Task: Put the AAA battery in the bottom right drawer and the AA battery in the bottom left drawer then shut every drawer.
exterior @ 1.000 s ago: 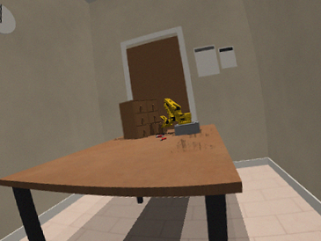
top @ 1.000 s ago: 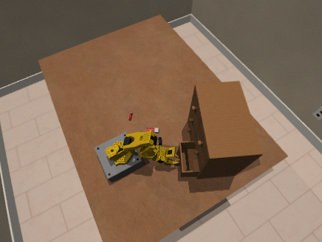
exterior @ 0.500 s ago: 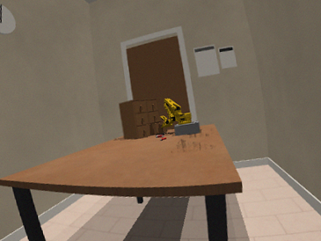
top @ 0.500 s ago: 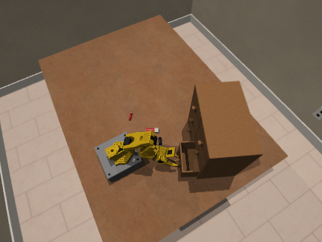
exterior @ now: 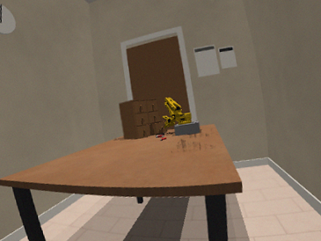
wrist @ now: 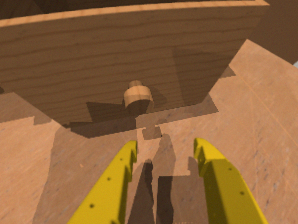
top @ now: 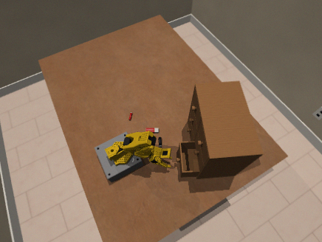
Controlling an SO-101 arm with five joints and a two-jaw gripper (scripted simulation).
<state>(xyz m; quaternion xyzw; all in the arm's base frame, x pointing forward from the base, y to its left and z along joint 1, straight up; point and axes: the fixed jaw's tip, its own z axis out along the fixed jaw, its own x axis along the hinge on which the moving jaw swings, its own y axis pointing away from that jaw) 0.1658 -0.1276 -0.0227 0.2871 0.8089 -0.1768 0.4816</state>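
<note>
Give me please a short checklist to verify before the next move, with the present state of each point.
1. Bottom drawer pulled out of the chest: ok, its inside is open from above.
2. Pincer free of the knob: ok, fingers apart, knob ahead of the tips.
3. Pincer carries nothing: ok.
4. Red battery on the table: ok, untouched.
5. Which battery is AAA: cannot tell; the red-and-white thing beside the arm is too small.
6. Other drawers shut: ok.
</note>
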